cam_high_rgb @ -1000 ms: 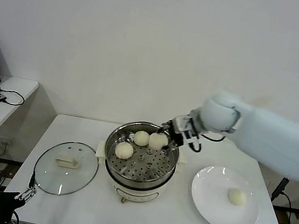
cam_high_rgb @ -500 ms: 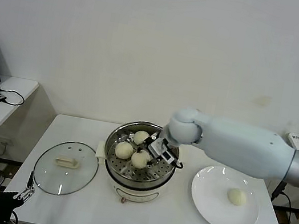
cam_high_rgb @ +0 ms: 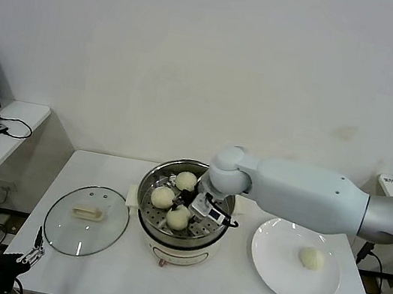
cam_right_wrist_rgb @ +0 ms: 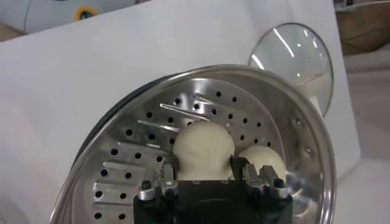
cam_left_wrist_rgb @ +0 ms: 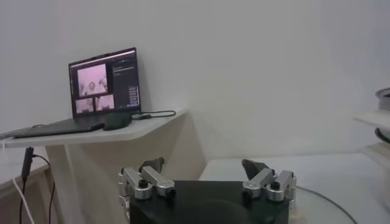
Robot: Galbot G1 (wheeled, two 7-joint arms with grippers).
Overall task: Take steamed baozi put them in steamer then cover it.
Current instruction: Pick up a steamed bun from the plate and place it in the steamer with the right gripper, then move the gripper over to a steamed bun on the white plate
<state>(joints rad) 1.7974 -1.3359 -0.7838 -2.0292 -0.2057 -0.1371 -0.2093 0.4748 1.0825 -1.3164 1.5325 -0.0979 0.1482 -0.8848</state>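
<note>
Left tool (cam_left_wrist_rgb: 207,182) spread, parked low off the worktop's (cam_high_rgb: 84,264) left corner. Lid (cam_high_rgb: 87,220) flat beside steamer (cam_high_rgb: 178,244). Right tool (cam_right_wrist_rgb: 206,176) inside steamer, fingers straddling a bun (cam_right_wrist_rgb: 203,148) on the tray; grip undeterminable. Two buns (cam_high_rgb: 185,181) behind. Fourth bun (cam_high_rgb: 311,258) on plate (cam_high_rgb: 273,271).

This looks like a lab or test room. A plain white table (cam_high_rgb: 100,176) stands against a bare white wall (cam_high_rgb: 212,58). Beside it, a laptop (cam_left_wrist_rgb: 103,85) with cables sits on a side desk (cam_high_rgb: 11,118).

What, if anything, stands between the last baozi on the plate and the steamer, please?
Nothing visible does. The last baozi lies alone on the white plate beside the open steamer; its cover rests on the table, on the steamer's far side.
</note>
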